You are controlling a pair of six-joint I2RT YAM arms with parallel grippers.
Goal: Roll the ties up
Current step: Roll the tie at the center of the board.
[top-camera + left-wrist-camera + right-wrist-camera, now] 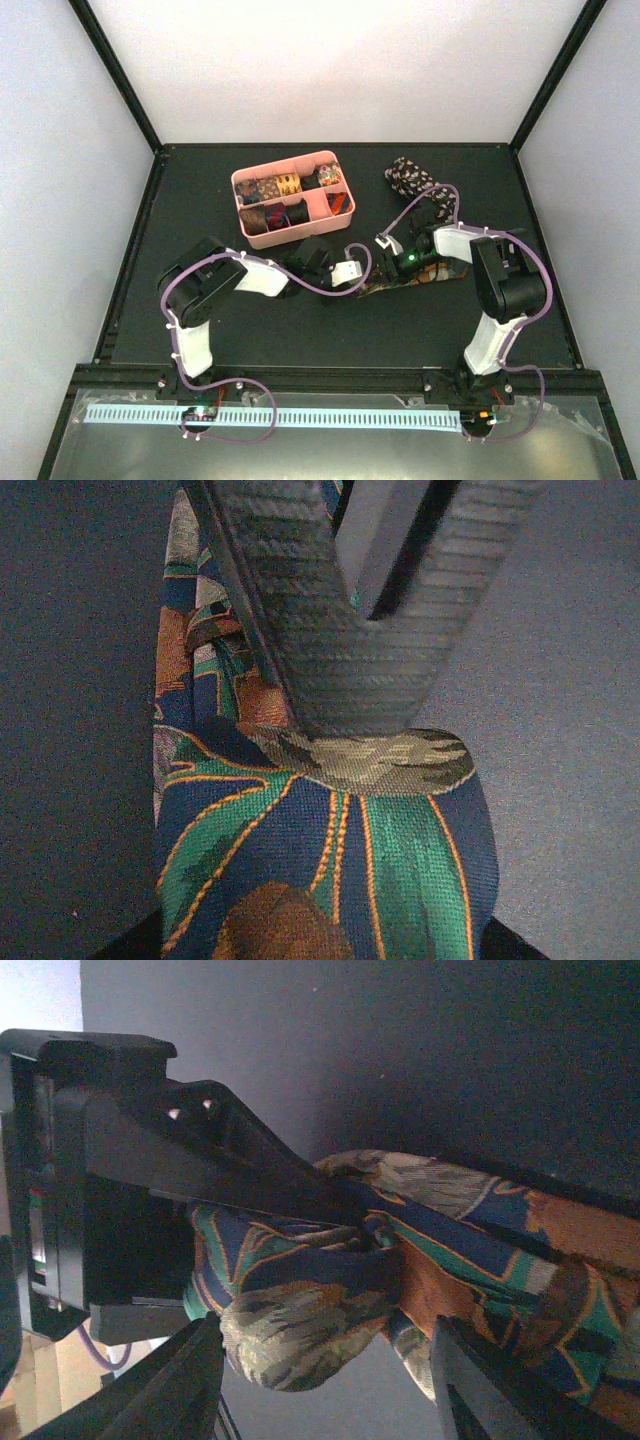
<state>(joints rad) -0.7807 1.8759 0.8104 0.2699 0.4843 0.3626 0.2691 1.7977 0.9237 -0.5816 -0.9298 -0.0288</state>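
Note:
A patterned tie (405,282) in blue, green and orange lies partly rolled on the black mat between my two grippers. My left gripper (345,274) is shut on the tie's rolled end. In the left wrist view the tie (330,860) fills the gap between my left gripper's (320,945) fingers, which show only as dark corners. My right gripper (398,262) is open. In the right wrist view its fingers (200,1380) stand apart on either side of the tie's roll (300,1330), below it. A black speckled tie (408,178) lies bunched at the back right.
A pink divided tray (282,163) with several rolled ties in it stands behind the left gripper. Black frame posts rise at the mat's far corners. White walls close off the back and sides.

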